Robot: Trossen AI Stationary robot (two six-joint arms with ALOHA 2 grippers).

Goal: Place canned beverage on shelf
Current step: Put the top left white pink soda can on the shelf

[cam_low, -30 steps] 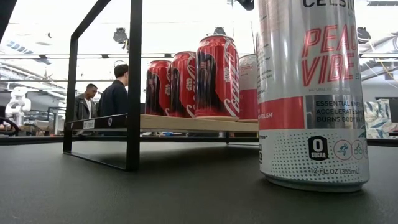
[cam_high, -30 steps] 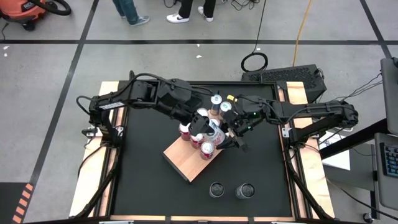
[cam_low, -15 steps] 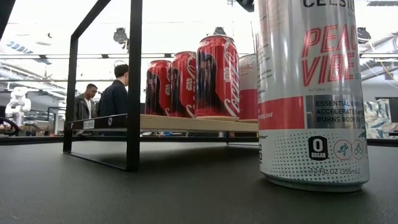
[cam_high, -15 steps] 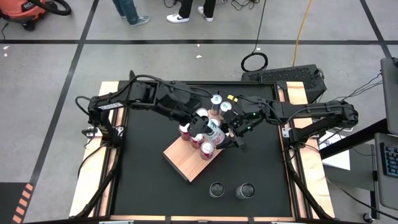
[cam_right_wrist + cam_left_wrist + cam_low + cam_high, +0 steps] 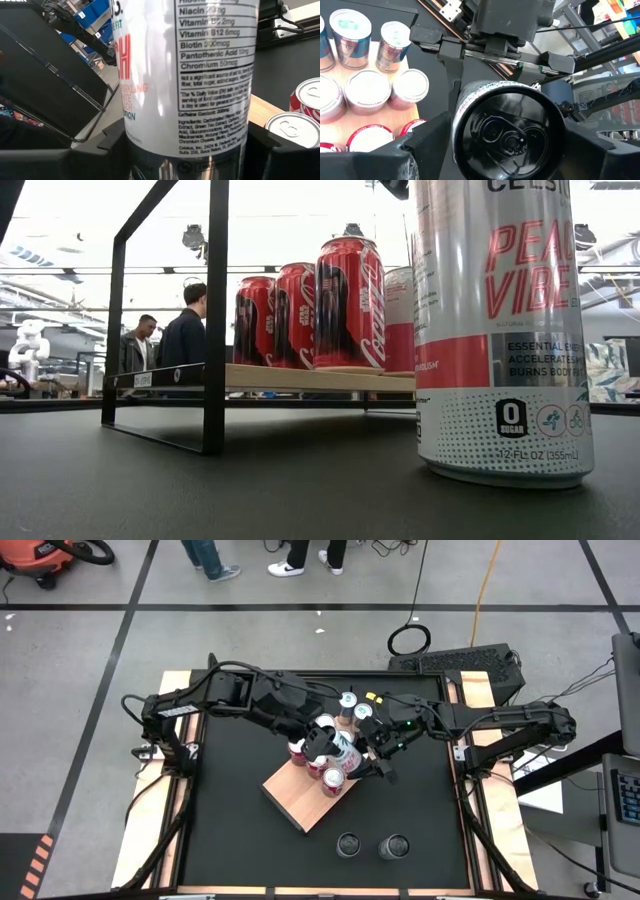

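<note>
Holding one tall white can [image 5: 344,752] between both my grippers above the shelf [image 5: 306,794] — my right gripper [image 5: 187,150] clasps its printed body from the side, my left gripper [image 5: 505,137] brackets its black-topped end. Its long axis lies tilted, not upright, over the board's right-hand side beside the standing red cans [image 5: 312,305]. Both arms are equally near, so which one lets go decides it — nothing has shifted since a second ago.
</note>
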